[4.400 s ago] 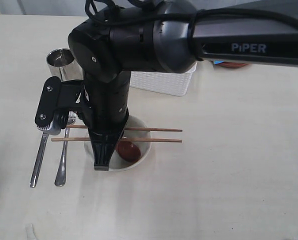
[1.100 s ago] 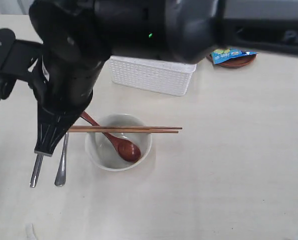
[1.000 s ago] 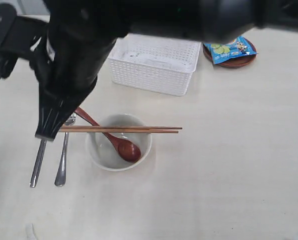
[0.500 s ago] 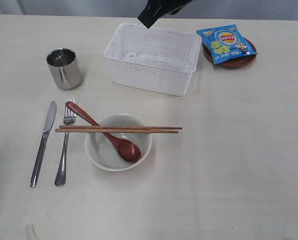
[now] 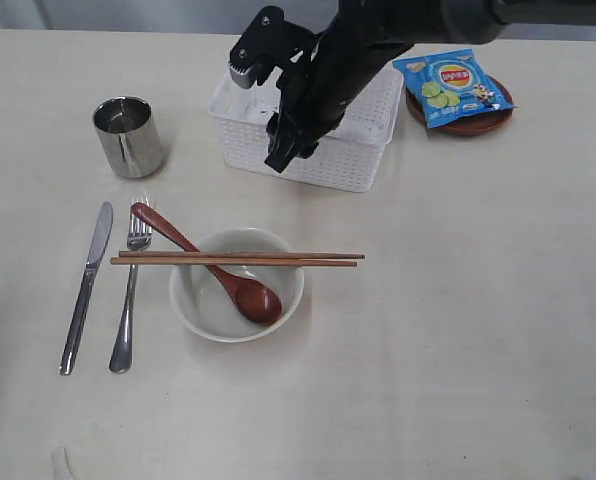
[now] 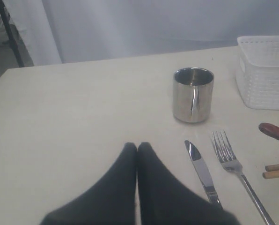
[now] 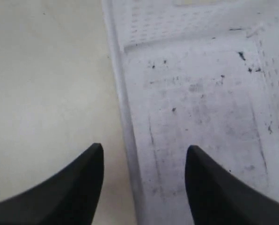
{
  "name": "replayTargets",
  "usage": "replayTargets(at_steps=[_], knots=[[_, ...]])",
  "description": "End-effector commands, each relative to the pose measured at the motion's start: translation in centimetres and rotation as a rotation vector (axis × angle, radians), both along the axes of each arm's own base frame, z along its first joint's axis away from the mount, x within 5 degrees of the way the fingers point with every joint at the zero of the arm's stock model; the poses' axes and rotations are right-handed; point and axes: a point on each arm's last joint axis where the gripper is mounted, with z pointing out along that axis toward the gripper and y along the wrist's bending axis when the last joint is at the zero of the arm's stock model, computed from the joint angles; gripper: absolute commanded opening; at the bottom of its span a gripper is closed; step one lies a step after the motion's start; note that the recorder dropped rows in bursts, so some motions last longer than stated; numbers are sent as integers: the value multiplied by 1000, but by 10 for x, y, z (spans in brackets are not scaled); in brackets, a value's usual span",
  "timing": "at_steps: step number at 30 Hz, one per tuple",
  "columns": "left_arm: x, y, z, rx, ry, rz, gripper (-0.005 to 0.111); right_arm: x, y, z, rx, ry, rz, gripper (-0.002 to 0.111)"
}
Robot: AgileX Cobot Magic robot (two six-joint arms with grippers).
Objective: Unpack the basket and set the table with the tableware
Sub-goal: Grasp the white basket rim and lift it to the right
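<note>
I work over a large pale cream tabletop (image 5: 478,350) with faint wood grain. On it sits an off-white round bowl (image 5: 200,300). Seen from the exterior camera, a steel fork (image 5: 128,300) lies just left of the bowl, with a steel knife (image 5: 86,285) further left. Beyond the bowl stand a shiny steel cup (image 5: 128,137), a white perforated plastic basket (image 5: 348,165) and, far right, a small brown round plate (image 5: 475,128).

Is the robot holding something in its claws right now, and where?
No, nothing is held. The right gripper is open over the basket rim and grips nothing. The left gripper is shut and empty, over the table.
</note>
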Motion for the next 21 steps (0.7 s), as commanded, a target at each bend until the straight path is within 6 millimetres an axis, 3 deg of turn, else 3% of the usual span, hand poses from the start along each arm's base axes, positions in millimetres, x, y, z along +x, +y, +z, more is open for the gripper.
replayTargets(at_steps=[1, 4, 5, 9, 16, 18, 21], knots=[[0, 0, -1, -4, 0, -5, 0, 7, -2, -7, -6, -38, -1, 38], [0, 0, -1, -4, 0, -5, 0, 8, -1, -4, -14, -72, 40, 6], [0, 0, -1, -4, 0, -5, 0, 9, -1, -1, -17, -87, 57, 0], [0, 0, -1, -4, 0, -5, 0, 12, 2, 28, 23, -149, 58, 0], [0, 0, -1, -4, 0, -5, 0, 8, -7, 118, 147, -310, 3, -1], [0, 0, -1, -4, 0, -5, 0, 15, -25, 141, 178, -360, -72, -1], [0, 0, -1, -4, 0, -5, 0, 35, -70, 154, 171, -396, -246, -1]])
